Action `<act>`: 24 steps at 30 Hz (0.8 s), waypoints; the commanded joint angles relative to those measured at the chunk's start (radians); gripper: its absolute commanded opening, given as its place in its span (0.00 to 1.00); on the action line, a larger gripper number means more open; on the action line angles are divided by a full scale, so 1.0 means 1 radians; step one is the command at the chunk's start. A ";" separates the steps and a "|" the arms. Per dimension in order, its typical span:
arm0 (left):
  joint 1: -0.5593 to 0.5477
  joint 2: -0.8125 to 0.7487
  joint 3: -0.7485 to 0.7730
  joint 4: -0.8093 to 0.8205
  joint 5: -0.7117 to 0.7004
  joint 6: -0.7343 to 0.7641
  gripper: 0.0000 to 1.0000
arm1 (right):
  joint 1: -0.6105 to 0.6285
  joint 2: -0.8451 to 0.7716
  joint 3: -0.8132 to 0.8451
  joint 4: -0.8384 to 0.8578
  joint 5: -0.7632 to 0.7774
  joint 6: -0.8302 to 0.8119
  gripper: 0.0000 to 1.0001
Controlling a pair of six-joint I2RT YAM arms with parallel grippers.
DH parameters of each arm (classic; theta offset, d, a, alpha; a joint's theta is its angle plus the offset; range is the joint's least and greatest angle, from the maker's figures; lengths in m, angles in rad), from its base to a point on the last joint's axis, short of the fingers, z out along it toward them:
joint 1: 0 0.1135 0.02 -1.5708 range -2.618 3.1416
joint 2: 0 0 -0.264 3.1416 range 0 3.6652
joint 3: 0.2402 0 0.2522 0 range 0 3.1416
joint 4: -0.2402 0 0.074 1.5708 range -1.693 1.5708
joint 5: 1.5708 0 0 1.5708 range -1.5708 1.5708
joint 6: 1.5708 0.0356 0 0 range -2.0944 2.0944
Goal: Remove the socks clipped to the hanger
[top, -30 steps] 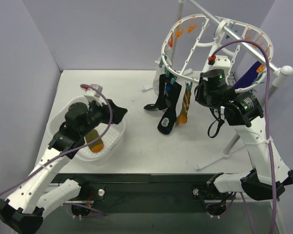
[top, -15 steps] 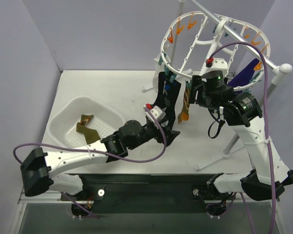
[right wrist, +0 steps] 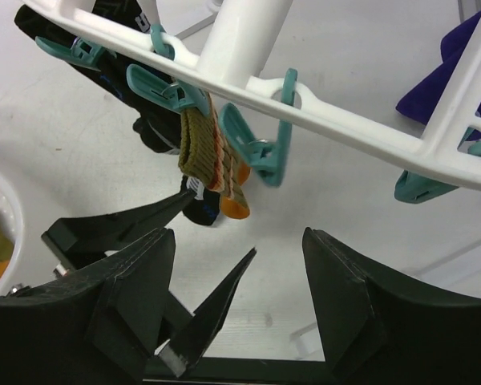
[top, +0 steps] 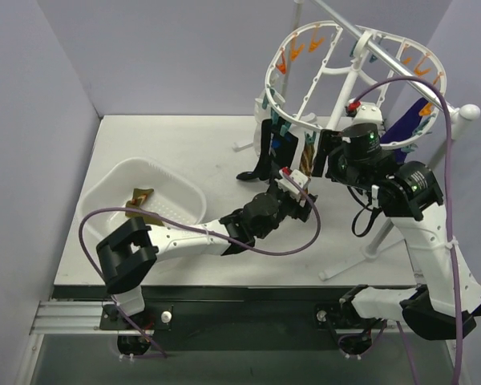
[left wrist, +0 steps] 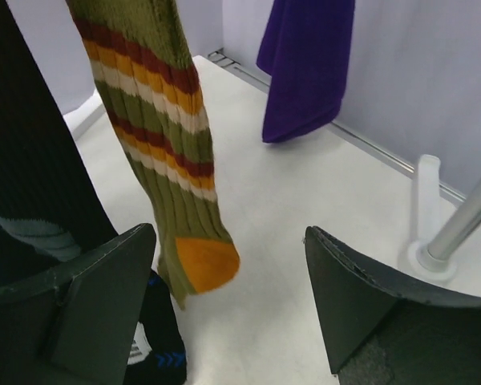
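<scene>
The white oval hanger [top: 337, 68] hangs tilted on a rack at the back right. Black socks [top: 268, 152], a thin striped orange-brown sock [top: 307, 158] and a dark purple sock [top: 402, 128] are clipped to it. My left gripper [top: 293, 186] is open and empty just below the striped sock. In the left wrist view the sock's orange toe [left wrist: 205, 263] hangs between the left gripper's [left wrist: 232, 281] spread fingers. My right gripper [right wrist: 240, 273] is open and empty under the teal clip [right wrist: 260, 148] that holds the striped sock [right wrist: 211, 156].
A white perforated tub [top: 188, 192] at the left holds one striped sock [top: 138, 202]. The rack's white legs [top: 361, 255] spread over the table at the right, and its pole foot [left wrist: 427, 241] stands near my left gripper's right finger.
My left arm left a striped sock in the tub and swung right across the table to the hanging striped sock. My right gripper shifted slightly under the hanger.
</scene>
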 commanded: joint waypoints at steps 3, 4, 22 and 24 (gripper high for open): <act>0.010 0.101 0.141 0.080 -0.090 0.058 0.74 | 0.001 -0.058 -0.034 -0.020 -0.038 0.044 0.65; 0.014 0.113 0.155 0.074 -0.093 0.060 0.71 | 0.002 -0.067 -0.037 -0.019 -0.039 0.049 0.65; 0.025 0.005 0.109 -0.052 0.078 -0.015 0.00 | 0.033 -0.064 0.021 -0.023 -0.113 0.081 0.63; 0.016 -0.046 0.060 -0.052 0.125 -0.032 0.00 | 0.033 -0.056 0.037 -0.025 -0.111 0.078 0.61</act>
